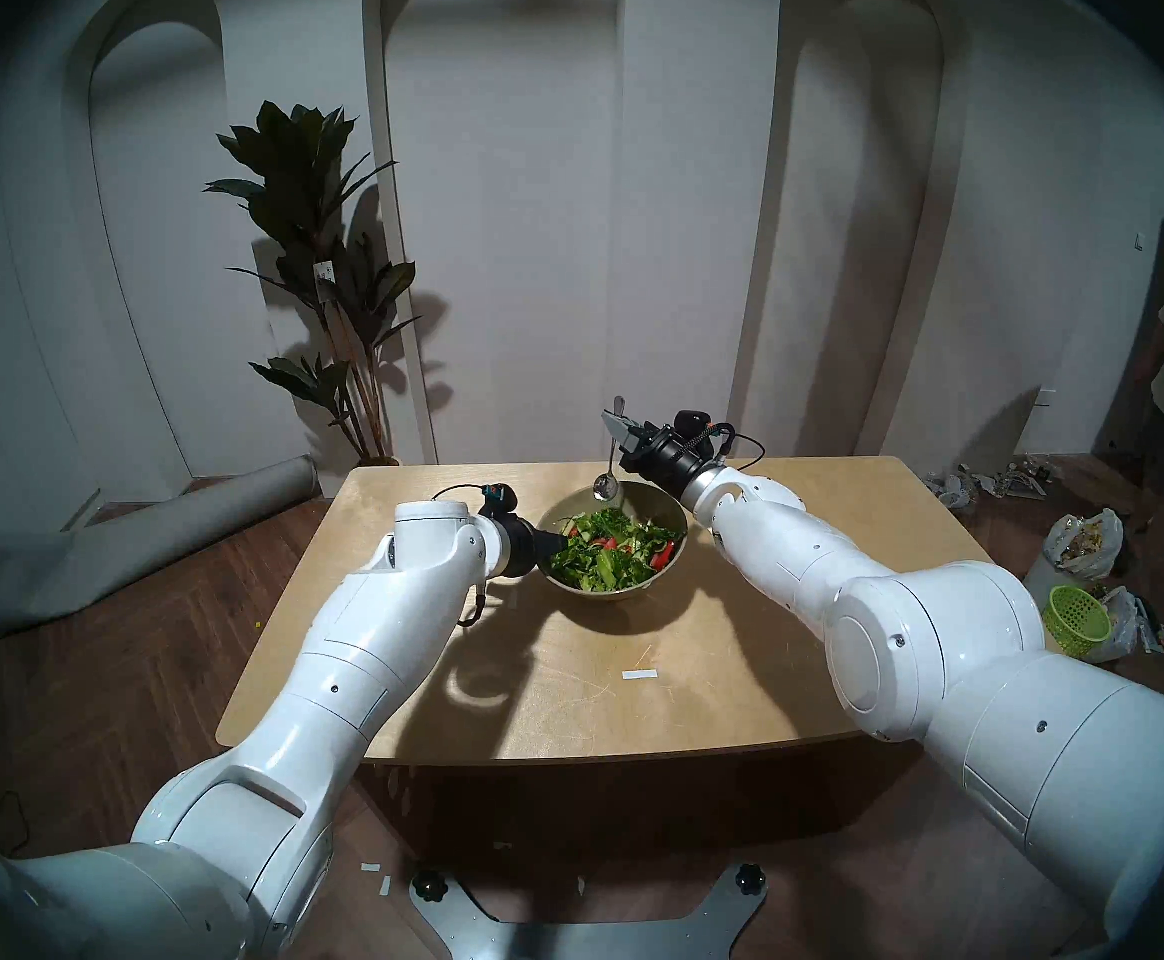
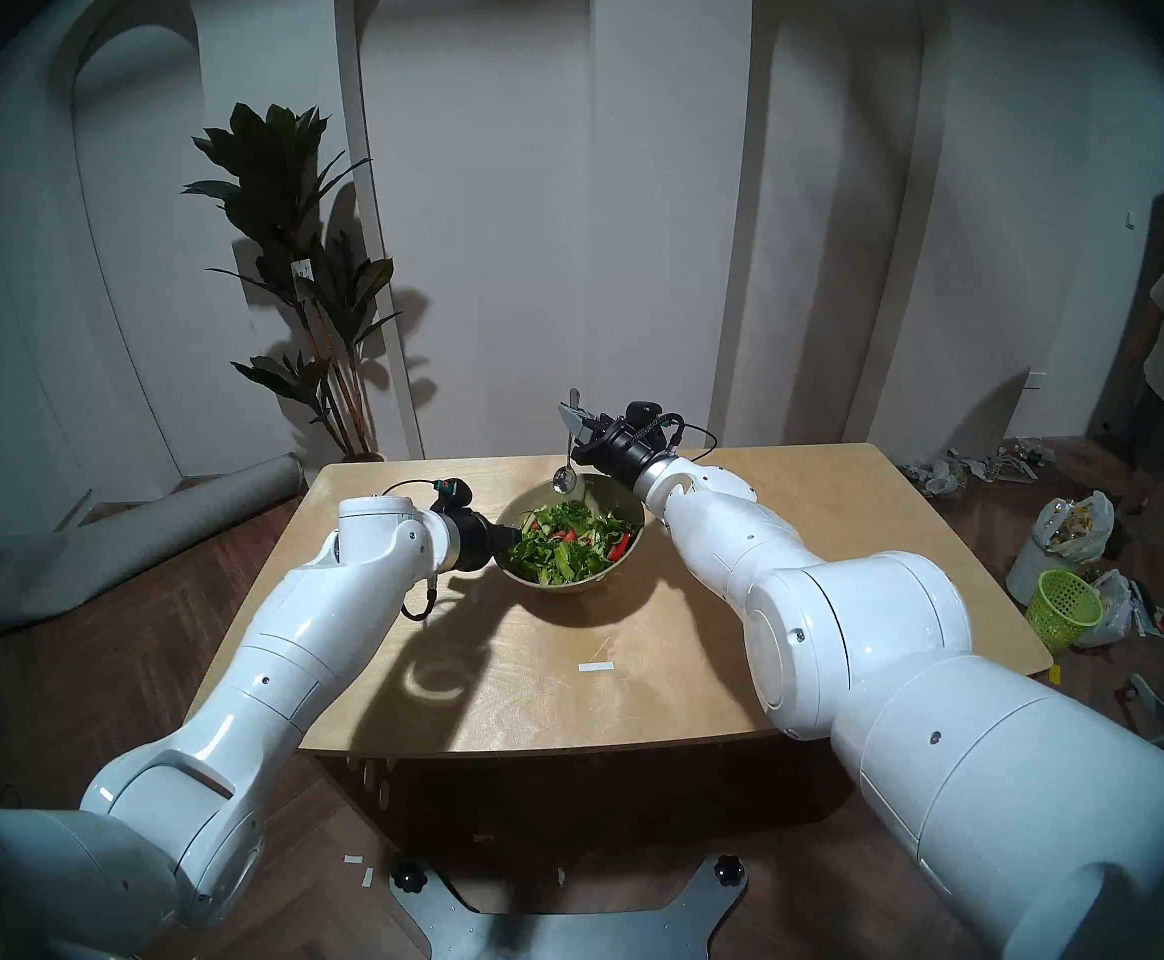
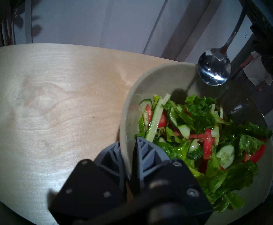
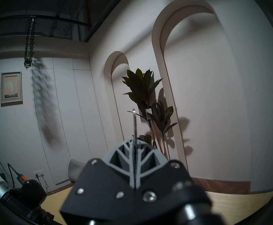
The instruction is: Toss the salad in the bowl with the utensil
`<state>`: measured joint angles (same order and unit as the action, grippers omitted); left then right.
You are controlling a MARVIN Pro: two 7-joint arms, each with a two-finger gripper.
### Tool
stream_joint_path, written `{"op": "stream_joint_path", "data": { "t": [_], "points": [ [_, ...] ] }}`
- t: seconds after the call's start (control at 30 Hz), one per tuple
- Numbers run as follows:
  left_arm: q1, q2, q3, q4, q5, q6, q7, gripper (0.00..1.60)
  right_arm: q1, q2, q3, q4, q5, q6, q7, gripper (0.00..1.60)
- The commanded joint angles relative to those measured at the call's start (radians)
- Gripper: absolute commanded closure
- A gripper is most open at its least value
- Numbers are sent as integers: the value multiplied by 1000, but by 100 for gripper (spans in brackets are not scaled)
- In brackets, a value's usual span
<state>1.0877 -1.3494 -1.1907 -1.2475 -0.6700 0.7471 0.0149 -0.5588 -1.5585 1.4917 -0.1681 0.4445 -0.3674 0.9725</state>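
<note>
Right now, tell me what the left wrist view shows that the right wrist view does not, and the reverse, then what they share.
Only the left wrist view shows the salad in the bowl, the left claw pinching the bowl's rim between its fingers, and the spoon's head hanging above the far rim.

Only the right wrist view shows the right claw shut on the spoon's handle, a framed picture and the left wrist's camera.

Both show the spoon, the wooden table, the potted plant and the white wall.
</note>
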Motion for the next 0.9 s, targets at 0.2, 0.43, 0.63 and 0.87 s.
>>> {"op": "stream_joint_path", "data": {
  "t": [0.2,0.43,0.63,0.87],
  "points": [
    [30,34,25,-110,38,15,50,70,2,17,37,-24,34,-42,70,160],
    [42,30,25,-133,41,25,74,0,-7,21,53,-36,45,-53,96,160],
    [49,25,30,-146,42,35,88,19,-15,23,63,-49,51,-62,109,160],
    [58,26,44,-176,49,54,101,160,-29,25,73,-70,56,-64,122,160]
  ]
}}
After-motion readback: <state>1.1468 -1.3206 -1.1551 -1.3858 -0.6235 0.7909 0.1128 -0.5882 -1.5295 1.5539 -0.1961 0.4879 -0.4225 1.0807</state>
